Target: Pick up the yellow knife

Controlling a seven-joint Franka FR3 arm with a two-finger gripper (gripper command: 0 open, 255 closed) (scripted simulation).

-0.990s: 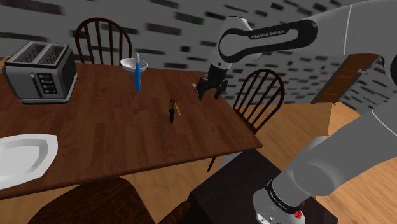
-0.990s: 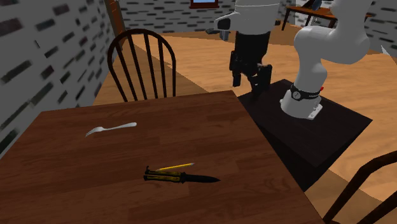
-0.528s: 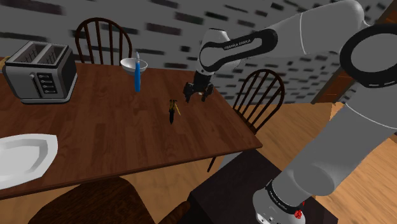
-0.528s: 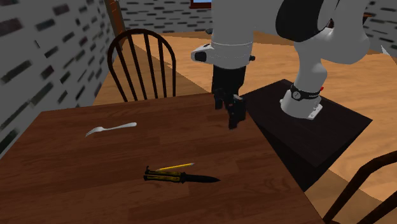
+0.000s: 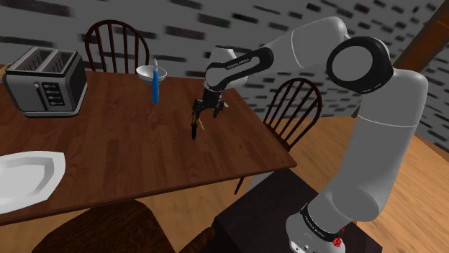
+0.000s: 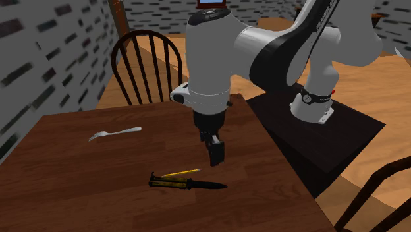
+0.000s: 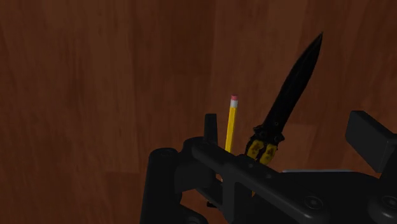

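The knife [image 6: 189,184] lies flat on the brown table [image 6: 79,191]. It has a black blade and a yellow-and-black handle. A yellow pencil [image 6: 181,173] lies right beside it. In the shoulder view the knife [image 5: 193,130] is just below and left of my gripper [image 5: 206,109]. My gripper [image 6: 214,148] hangs open a little above the table, close to the blade end, touching nothing. In the wrist view my gripper [image 7: 289,127] hovers over the knife [image 7: 294,89] and the pencil [image 7: 231,124], and the handle lies between the spread fingers.
A fork [image 6: 115,134] lies further along the table near a wooden chair [image 6: 148,66]. A toaster [image 5: 47,83], a white plate [image 5: 25,180], a blue utensil [image 5: 155,88] and a white bowl [image 5: 151,71] are on the table. Another chair [image 5: 291,111] stands beside the table edge.
The arm has swung from past the table's edge in over the table and come down. The gripper now hangs just above the knife and pencil, which have not moved.
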